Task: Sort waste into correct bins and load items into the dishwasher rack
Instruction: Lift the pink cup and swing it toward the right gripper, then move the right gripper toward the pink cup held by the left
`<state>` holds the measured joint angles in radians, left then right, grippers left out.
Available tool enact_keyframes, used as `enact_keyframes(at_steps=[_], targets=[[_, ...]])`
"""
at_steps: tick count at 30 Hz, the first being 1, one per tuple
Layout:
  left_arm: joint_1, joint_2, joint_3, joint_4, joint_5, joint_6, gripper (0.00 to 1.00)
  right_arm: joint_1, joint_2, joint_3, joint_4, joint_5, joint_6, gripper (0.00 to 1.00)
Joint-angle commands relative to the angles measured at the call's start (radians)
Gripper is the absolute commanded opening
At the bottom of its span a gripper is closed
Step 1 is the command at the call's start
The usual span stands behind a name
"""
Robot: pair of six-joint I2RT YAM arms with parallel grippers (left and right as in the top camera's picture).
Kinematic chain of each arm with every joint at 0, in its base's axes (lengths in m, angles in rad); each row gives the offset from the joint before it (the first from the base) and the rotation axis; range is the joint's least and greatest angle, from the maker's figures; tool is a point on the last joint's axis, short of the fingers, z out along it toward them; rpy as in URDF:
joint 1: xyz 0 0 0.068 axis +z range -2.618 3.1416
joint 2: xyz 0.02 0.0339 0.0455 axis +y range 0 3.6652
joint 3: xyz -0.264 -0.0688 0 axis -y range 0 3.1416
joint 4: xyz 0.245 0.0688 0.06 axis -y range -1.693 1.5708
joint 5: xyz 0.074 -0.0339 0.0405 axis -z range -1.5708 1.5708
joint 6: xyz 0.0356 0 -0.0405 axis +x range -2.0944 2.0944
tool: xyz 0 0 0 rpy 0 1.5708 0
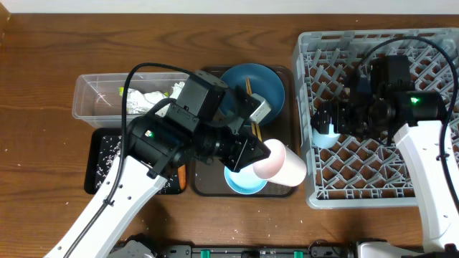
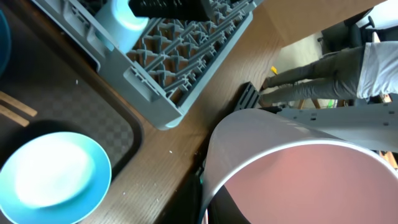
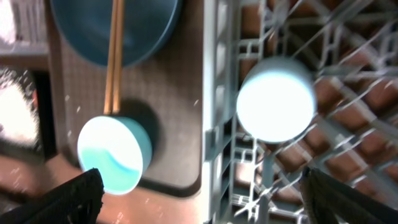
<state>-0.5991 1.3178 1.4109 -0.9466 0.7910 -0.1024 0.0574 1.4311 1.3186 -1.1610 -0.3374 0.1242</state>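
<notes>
My left gripper (image 1: 252,155) is shut on the pink cup (image 1: 282,165), held on its side above the right part of the brown tray. The cup fills the lower right of the left wrist view (image 2: 298,180). The light blue bowl (image 1: 242,184) sits on the tray below it. The dark blue dish (image 1: 259,80) holds the chopsticks (image 3: 114,56). My right gripper (image 3: 211,205) is open and empty over the rack's left side, above the light blue cup (image 3: 275,99) standing upside down in the rack.
The clear tub (image 1: 97,100) holds tissue (image 1: 143,100) and the wrapper (image 1: 176,89). The black tray (image 1: 100,161) holds rice grains. An orange carrot (image 1: 181,174) lies by the left arm. The brown serving tray (image 1: 208,183) lies between the bins and the rack.
</notes>
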Motion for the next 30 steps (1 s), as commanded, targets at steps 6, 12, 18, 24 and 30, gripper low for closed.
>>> enact_keyframes(at_steps=[6,12,18,24,30], targets=[[0.001,-0.093,0.003,0.000,0.036,0.019,0.06,-0.100,-0.159,0.010,-0.151,-0.406,-0.333,0.92],[0.000,-0.142,0.003,0.016,0.037,-0.069,0.08,-0.136,-0.344,0.010,-0.249,-0.445,-0.441,0.99],[0.000,-0.109,0.003,0.064,0.184,-0.086,0.08,-0.135,-0.498,0.010,-0.332,-0.525,-0.560,0.99],[-0.002,-0.063,0.003,0.144,0.360,-0.086,0.08,-0.135,-0.587,0.010,-0.351,-0.588,-0.603,0.99],[0.002,-0.027,0.003,0.195,0.386,-0.086,0.08,-0.135,-0.601,0.010,-0.399,-0.647,-0.697,0.99]])
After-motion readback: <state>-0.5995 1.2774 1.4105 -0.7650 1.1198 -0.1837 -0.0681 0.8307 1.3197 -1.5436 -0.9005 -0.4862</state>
